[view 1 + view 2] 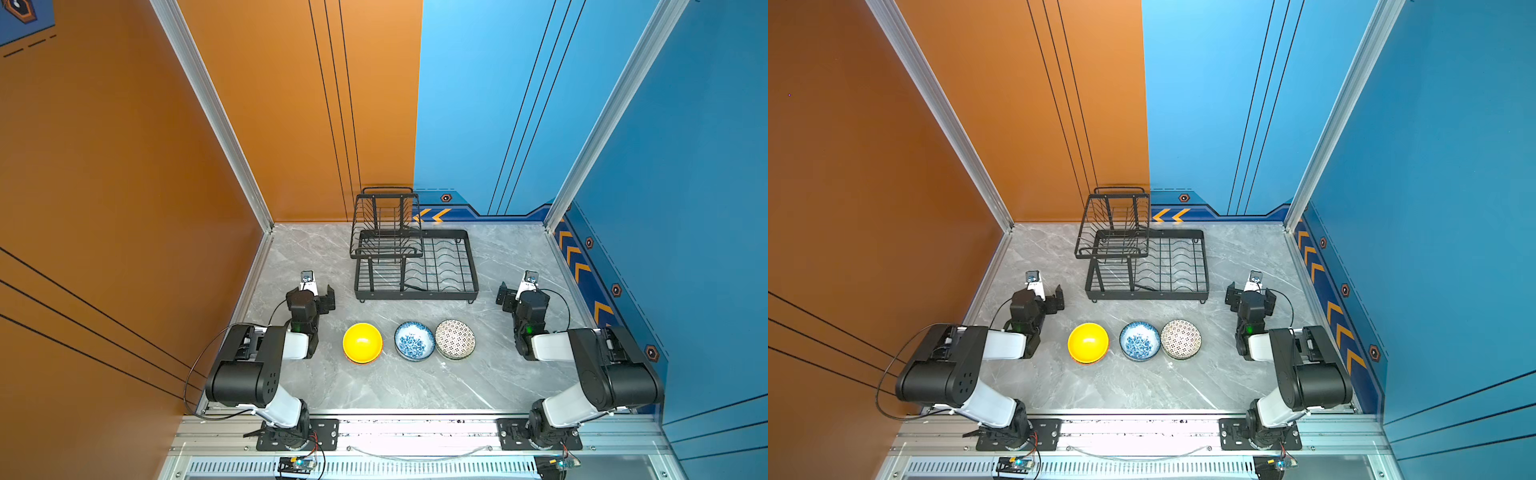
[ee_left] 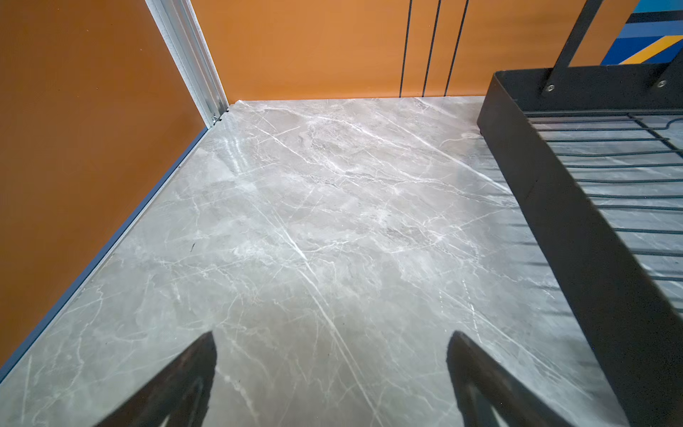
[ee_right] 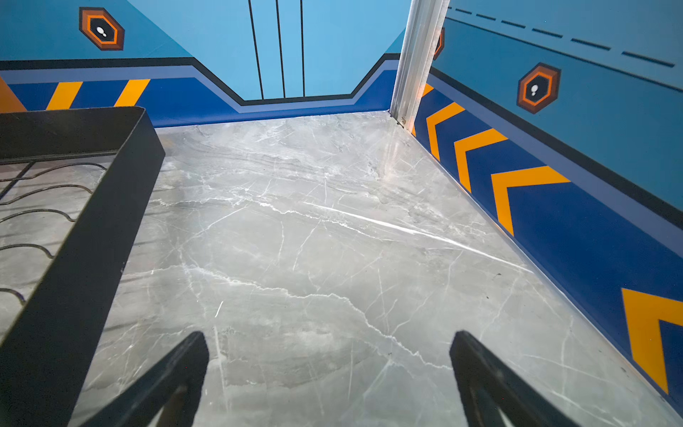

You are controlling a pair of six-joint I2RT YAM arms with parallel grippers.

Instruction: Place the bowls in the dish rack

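Bowls (image 1: 414, 340) lying between left gripper (image 2: 331, 337) and right gripper (image 3: 329, 335), both agape, empty; likely rigid, slick, breakable. Best pinched at rim.

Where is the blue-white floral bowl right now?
In both top views the blue-white floral bowl sits on the table, between the yellow bowl on its left and the black-white geometric bowl on its right, in front of the dish rack.

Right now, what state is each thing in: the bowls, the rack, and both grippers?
Yellow bowl: on the table, not yet loaded.
Blue floral bowl: upright on the table.
Black-white geometric bowl: upright on the table.
Dish rack: holds no bowls.
Left gripper: open, holding nothing.
Right gripper: open, holding nothing.
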